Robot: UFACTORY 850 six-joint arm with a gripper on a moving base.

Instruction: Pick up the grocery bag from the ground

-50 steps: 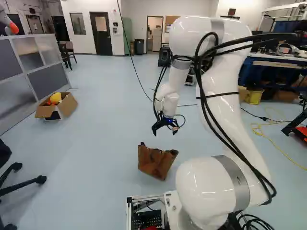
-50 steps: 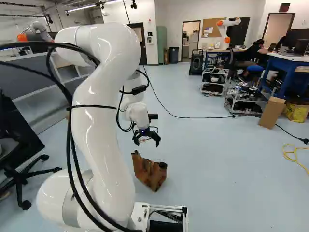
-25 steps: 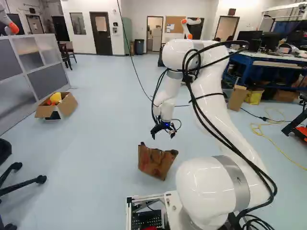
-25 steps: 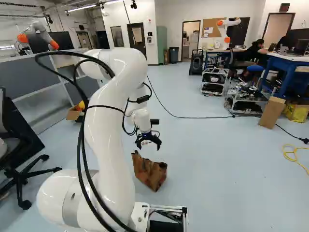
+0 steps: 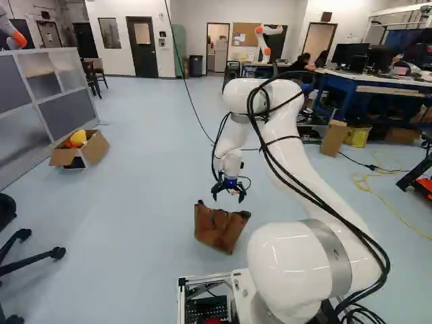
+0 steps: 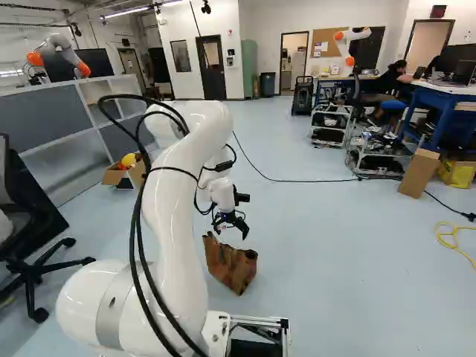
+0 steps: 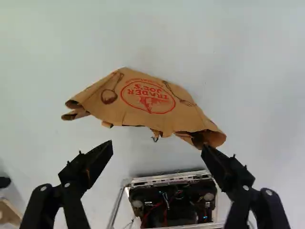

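"Gripper?"
"The black gripper (image 5: 229, 197) points down above the brown paper grocery bag (image 5: 220, 229). The left base view shows a gap between them."

"Jaws?"
"Wide apart, nothing held. In the wrist view the gripper (image 7: 157, 146) has floor between its fingertips, and the bag is ahead of them. One rolled corner of the bag appears right by one fingertip, no grip on it."

"Bag location?"
"On the pale floor (image 5: 148, 223), ahead of the base frame (image 7: 167, 179). Crumpled, edges curled, red oval print and drawn spoons on its side. Left of the arm's big lower joint in the left base view, right of the arm in the right base view."

"Arm?"
"White arm (image 5: 304, 179) rises from its joint, bends over at the top and reaches down to the gripper. Black cables (image 6: 135, 245) loop along it."

"Surroundings?"
"Open cardboard box (image 5: 64, 158) with yellow and orange stuff inside, near the grey partition (image 5: 67, 116), at the left of the left base view. Wheeled chair (image 6: 33, 279) at the left of the right base view. Yellow bag (image 6: 455, 172) beside an upright carton (image 6: 420, 173) at that view's right."
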